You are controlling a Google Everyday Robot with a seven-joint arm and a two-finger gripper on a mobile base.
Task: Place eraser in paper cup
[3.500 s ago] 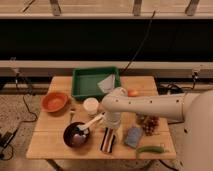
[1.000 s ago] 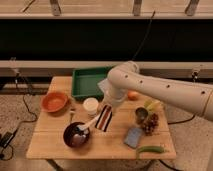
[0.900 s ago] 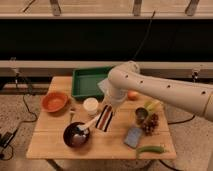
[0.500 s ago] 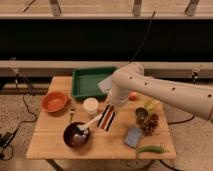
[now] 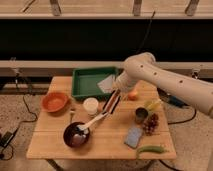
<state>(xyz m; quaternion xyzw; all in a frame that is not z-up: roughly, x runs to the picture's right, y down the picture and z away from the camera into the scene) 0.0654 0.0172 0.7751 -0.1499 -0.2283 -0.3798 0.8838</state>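
The eraser point(image 5: 111, 103), a flat block with dark, white and reddish-brown stripes, hangs tilted in the air, its lower end pointing down-left. My gripper point(image 5: 117, 93) is shut on its upper end, at the end of the white arm reaching in from the right. The paper cup point(image 5: 91, 106), white with a cream inside, stands upright on the wooden table point(image 5: 55, 145), just left of the eraser's lower end and apart from it.
A green tray point(image 5: 90, 82) sits behind the cup. An orange bowl point(image 5: 55, 101) is at the left. A dark bowl point(image 5: 76, 135) with a white spoon point(image 5: 94, 121) is in front. A dark can point(image 5: 141, 115), grapes point(image 5: 150, 124), a blue pad point(image 5: 134, 136) and a green pepper point(image 5: 151, 149) are at the right.
My gripper has picked the eraser up off the table and carried it up and toward the green tray, beside the cup.
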